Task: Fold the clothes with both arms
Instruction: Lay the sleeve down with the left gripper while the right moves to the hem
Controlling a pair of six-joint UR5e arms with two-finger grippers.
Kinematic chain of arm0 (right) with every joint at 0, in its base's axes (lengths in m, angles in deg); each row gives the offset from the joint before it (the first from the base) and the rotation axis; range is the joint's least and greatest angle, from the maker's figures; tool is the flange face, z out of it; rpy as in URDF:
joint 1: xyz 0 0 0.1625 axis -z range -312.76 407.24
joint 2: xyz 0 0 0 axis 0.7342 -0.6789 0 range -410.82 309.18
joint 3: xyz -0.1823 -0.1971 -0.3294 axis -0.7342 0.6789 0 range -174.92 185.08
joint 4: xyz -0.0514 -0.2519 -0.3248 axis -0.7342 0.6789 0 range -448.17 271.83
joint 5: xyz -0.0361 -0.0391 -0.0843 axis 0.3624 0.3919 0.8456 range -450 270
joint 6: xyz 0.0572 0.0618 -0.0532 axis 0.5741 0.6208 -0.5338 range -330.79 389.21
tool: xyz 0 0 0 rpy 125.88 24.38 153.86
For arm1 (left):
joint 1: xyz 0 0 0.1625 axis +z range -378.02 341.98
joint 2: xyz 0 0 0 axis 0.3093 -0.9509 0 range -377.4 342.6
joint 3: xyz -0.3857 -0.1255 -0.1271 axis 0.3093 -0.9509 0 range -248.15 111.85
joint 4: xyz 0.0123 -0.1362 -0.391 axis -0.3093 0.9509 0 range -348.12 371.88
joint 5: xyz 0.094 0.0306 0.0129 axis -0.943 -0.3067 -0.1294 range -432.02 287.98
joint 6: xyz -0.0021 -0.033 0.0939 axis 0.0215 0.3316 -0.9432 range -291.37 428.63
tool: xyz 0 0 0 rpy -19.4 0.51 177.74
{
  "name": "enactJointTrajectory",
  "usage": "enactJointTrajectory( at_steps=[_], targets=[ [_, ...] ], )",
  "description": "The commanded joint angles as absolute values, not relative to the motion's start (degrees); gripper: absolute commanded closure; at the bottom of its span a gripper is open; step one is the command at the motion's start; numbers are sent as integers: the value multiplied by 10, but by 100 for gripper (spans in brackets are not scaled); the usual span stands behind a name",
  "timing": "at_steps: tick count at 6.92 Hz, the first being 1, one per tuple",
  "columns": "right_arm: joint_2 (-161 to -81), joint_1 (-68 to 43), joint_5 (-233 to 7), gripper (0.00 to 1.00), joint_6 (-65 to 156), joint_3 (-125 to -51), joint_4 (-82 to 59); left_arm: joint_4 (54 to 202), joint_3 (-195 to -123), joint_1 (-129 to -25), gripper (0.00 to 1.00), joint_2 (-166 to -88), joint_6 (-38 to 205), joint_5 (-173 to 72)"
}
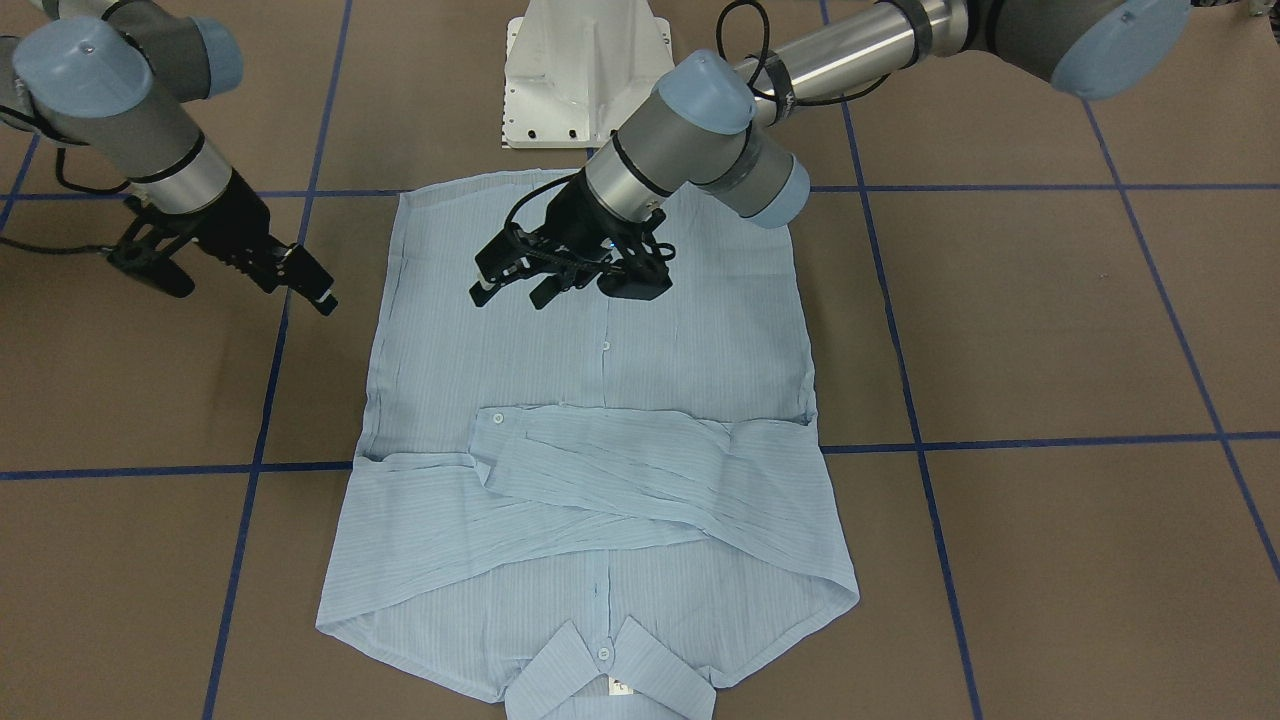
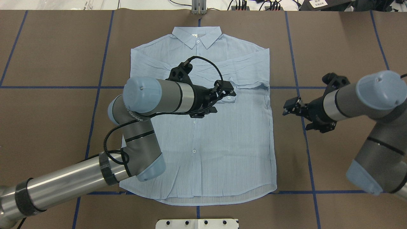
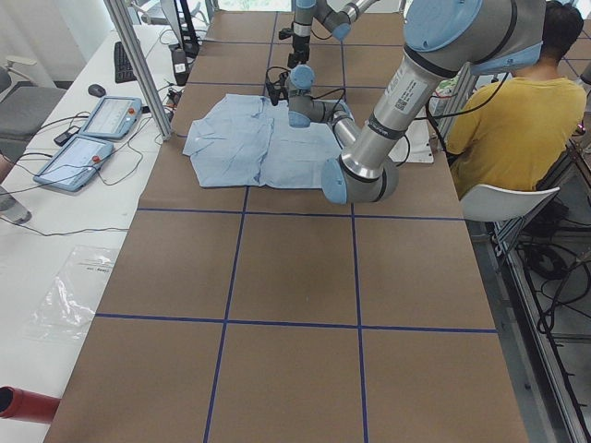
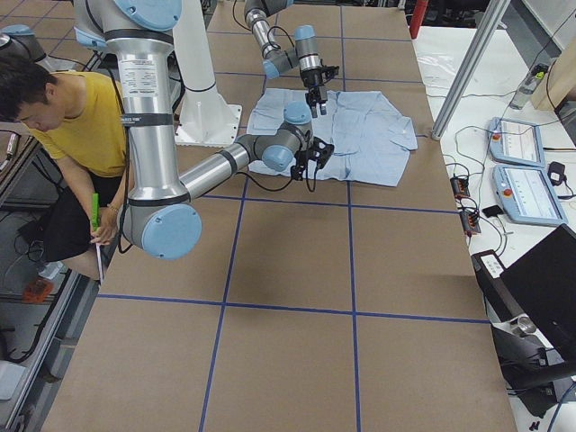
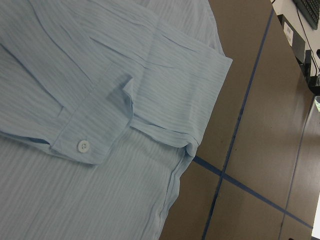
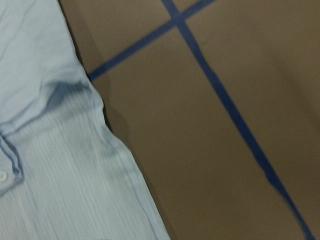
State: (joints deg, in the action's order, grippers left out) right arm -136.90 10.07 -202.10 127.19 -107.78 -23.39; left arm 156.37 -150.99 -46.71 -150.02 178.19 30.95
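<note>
1. The light blue shirt [image 2: 203,149] is laid flat, front up and buttoned, in the middle of the worktop [image 2: 51,57]. Its collar is at the far side from the robot and its hem is near the base. Both sleeves are crossed over the chest, with one cuff [image 5: 82,135] uppermost.
2. The fabric is judged thin and slack. The crossed sleeves could be dragged apart if only the top layer is pinched, or if one side is lifted faster than the other.
3. The left gripper [image 2: 227,93] is held above the chest, just beside the cuff, with its jaws parted and nothing between them. If it is lowered here, the sleeve might be caught instead of the body panel, and the fold already made could be undone.
4. The right gripper [image 2: 287,108] is held over bare worktop, just off the shirt's edge on the robot's right and clear of the cloth. Its jaws appear parted and empty. Because that edge lies flat, a pinch could miss it and close on nothing.
5. With one gripper over the middle and the other outside the edge, unmatched grasp points are a risk, and a slanted crease would follow.
</note>
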Motion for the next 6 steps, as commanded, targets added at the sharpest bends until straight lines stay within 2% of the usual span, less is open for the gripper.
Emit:
enactJointTrajectory(
  at_steps=[1, 2, 4, 6],
  targets=[
    [-1411, 241, -1918, 0, 1390, -1159, -193, 1562, -1554, -473, 12, -1453, 1774, 310],
    [-1405, 317, -1833, 1, 1416, -1191, -100, 1563, -1554, -473, 13, -1448, 1774, 310],
    [-1317, 380, -1792, 3, 1452, -1200, 73, 1564, -1553, -471, 13, -1447, 1774, 309],
    [-1278, 413, -1761, 12, 1470, -1176, 128, 1566, -1552, -471, 13, -1445, 1774, 307]
  ],
)
